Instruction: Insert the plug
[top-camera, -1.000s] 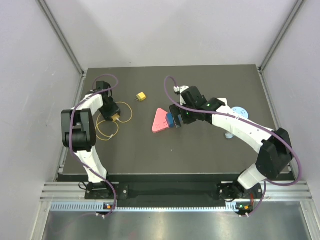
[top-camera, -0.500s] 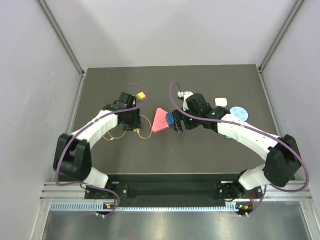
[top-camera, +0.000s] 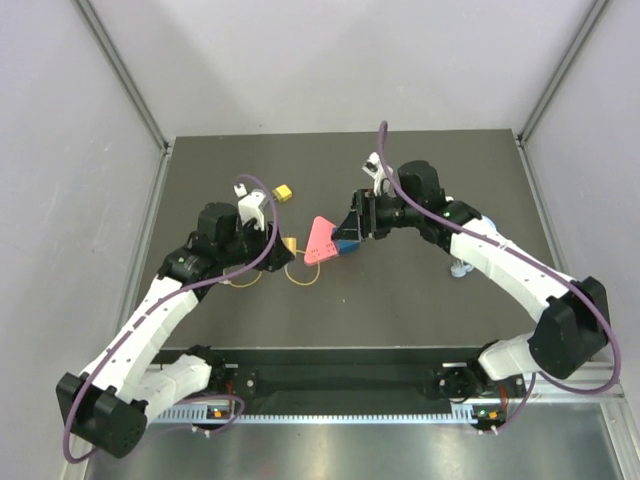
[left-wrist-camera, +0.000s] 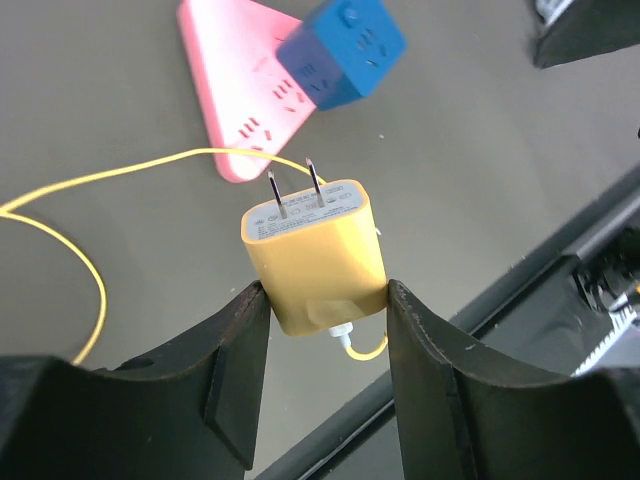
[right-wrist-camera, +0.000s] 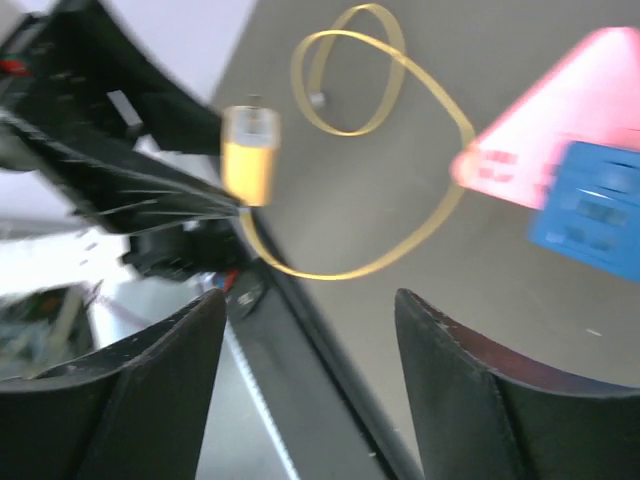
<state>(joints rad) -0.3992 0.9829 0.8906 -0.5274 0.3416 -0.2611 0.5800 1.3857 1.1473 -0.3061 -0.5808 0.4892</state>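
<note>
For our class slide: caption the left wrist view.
Left gripper grips the yellow plug, prongs pointing toward the pink strip and blue cube.

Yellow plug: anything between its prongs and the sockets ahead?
Nothing solid. The yellow plug, clamped in the left gripper, faces the pink power strip and blue cube; only its own yellow cable crosses the gap.

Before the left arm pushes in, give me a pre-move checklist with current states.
1. Grip: left gripper shut on yellow plug, ok.
2. Bare prongs pointing toward the pink power strip: ok.
3. Alignment with a slot: not ok, the plug is apart from the strip.
4. Steadiness of blue cube socket: cannot tell; it looks tilted, and the right gripper is open, not holding it.
5. Path free of yellow cable: not ok, it crosses by the strip's near corner.
</note>
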